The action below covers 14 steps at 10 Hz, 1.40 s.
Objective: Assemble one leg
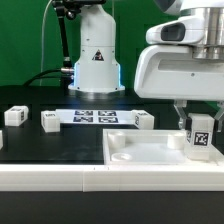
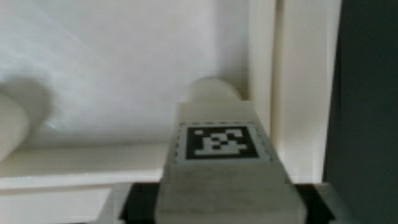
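Observation:
My gripper (image 1: 198,124) is shut on a leg (image 1: 200,138), a small white block with a black-and-white tag facing the camera. It holds the leg upright over the corner of the large white panel (image 1: 140,152) at the exterior view's right. In the wrist view the leg (image 2: 221,165) fills the middle between my dark fingers (image 2: 143,205), and its far end points at the panel's recessed corner (image 2: 107,110) beside the raised rim (image 2: 263,50). I cannot tell whether the leg touches the panel.
Four loose legs stand on the black table behind the panel: one (image 1: 15,116) cut off by the exterior view's left edge, one at the far left, one (image 1: 50,120) beside it, one (image 1: 143,120) near the middle. The marker board (image 1: 95,116) lies between them. The robot base (image 1: 95,60) stands behind.

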Tool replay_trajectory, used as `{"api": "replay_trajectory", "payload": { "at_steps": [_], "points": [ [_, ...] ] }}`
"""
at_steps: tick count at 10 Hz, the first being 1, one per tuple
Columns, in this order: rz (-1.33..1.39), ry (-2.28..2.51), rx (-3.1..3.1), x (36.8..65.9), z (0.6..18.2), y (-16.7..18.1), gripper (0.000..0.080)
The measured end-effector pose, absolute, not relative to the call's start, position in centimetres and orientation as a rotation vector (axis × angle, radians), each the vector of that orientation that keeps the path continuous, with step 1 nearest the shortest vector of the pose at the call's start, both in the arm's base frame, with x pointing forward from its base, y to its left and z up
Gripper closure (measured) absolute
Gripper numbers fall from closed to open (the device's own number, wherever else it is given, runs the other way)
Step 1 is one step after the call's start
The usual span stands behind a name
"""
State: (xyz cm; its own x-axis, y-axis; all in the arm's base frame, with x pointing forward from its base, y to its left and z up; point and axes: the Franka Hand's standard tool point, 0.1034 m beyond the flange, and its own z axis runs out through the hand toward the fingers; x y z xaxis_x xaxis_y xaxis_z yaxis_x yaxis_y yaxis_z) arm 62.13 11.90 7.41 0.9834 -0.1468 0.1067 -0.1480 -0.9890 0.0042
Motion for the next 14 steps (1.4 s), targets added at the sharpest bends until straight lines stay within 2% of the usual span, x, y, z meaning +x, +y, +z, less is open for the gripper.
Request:
{"api": "replay_trajectory", "payload": {
  "at_steps": [7,10,12,13,14],
  "points": [
    [0.145,-1.465,2.809,61.57,7.15,12.19,0.0508],
    [0.147,-1.796,2.616,61.43,7.14,12.27,0.0508],
    [0.142,-1.829,2.600,61.44,7.14,12.23,0.0508],
    [0.143,-1.805,2.616,61.46,7.14,12.21,0.0423],
    [0.140,-1.744,2.661,61.52,7.14,12.00,0.0287]
  ]
}}
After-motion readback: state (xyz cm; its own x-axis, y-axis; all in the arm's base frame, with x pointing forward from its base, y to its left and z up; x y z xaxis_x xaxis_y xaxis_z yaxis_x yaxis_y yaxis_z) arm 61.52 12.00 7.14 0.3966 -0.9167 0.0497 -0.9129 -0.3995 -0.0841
